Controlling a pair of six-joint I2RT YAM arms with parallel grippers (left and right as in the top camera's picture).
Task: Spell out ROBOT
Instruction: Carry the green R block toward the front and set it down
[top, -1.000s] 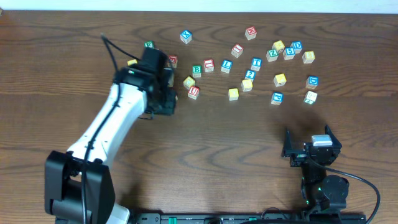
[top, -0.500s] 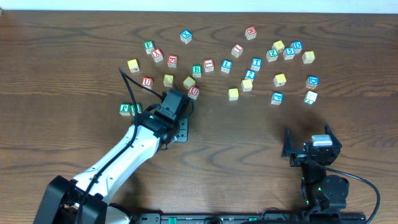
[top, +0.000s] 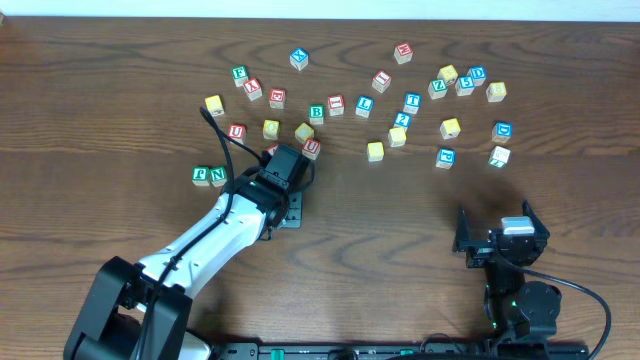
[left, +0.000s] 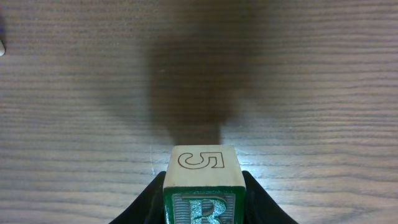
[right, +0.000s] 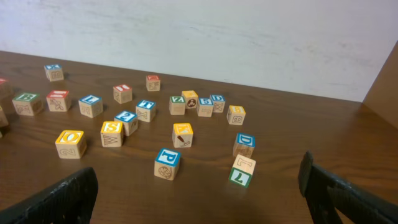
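My left gripper is shut on the green-lettered R cube, whose side face shows a 5; its black fingers press both sides. Overhead, the left gripper hangs over bare wood in front of the scattered cubes and hides the R cube. The green B cube and blue T cube lie in the back cluster. A yellow O cube sits left in the right wrist view. My right gripper rests open and empty at the front right.
Green F and N cubes sit just left of the left arm. Red-lettered cubes and yellow ones lie close behind it. More cubes, such as a blue P and a green 7, lie ahead of the right gripper.
The left arm has drawn back from the rear cluster toward the front middle with the R cube in it, uncovering the F and N cubes. The right arm has stayed still.
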